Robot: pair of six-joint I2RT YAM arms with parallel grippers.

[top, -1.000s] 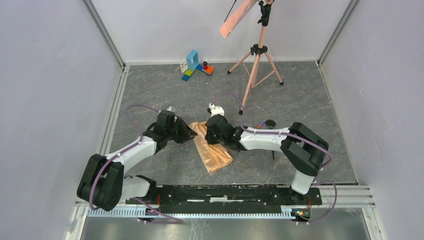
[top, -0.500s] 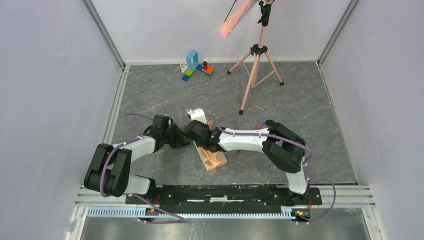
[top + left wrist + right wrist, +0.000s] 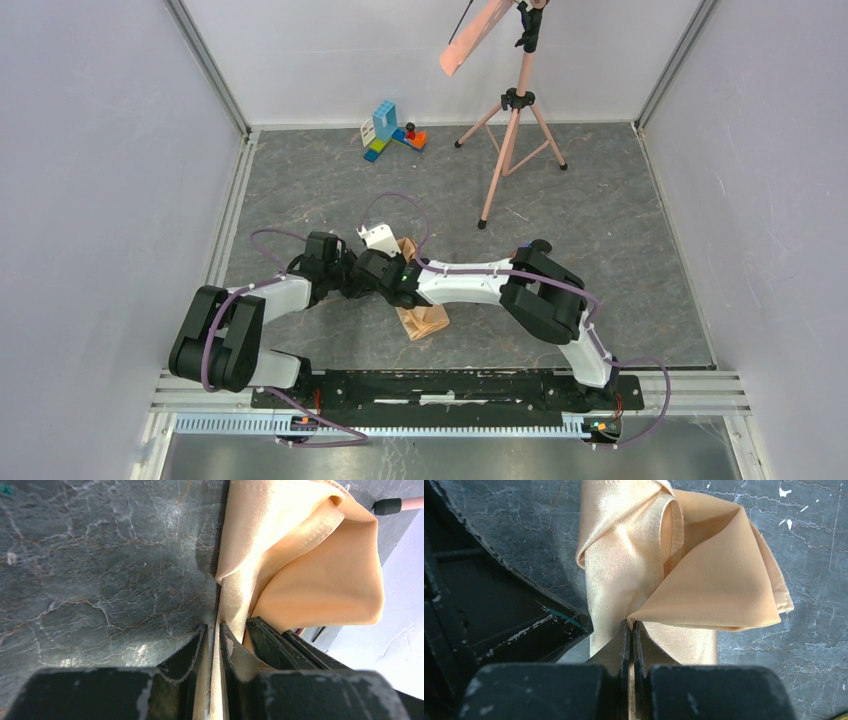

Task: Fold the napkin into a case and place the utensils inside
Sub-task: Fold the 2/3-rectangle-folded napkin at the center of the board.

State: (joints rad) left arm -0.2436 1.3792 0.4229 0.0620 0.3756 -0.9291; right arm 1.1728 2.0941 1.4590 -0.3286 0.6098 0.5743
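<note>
Right wrist reveals right pincer [image 3: 630,626] pinching napkin [image 3: 719,585].

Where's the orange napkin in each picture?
Top external: the napkin lies mid-picture, partly hidden.
Left wrist: napkin upper right, between the left gripper's parted fingers.
Right wrist: napkin centre, pinched by the right gripper.
Shared landmark: the grey marbled table.

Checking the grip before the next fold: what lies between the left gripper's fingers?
A thin edge of the napkin, not clamped by the left gripper; the left wrist view shows it.
</note>
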